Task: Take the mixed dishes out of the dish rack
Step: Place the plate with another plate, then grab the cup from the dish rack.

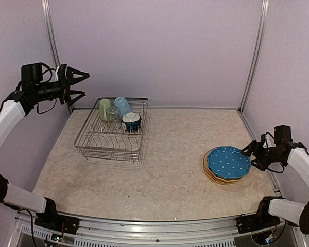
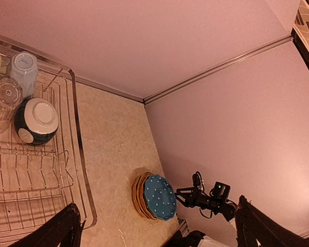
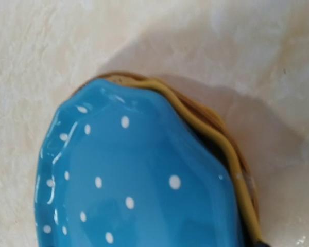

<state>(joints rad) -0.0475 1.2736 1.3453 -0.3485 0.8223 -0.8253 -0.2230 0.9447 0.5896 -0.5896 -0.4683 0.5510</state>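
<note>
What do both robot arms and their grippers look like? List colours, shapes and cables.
The left arm and right arm have white tubular shells with black joints and black bases. The left gripper and right gripper are black, with two slim pointed fingers each. Thin black cables loop at the wrists.

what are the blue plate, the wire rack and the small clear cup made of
Blue plate: probably glazed ceramic, given glossy highlights on its rim. Rack: bare silver metal wire, shiny. Small cup: see-through, so glass or possibly clear plastic; the look leaves it open.
</note>
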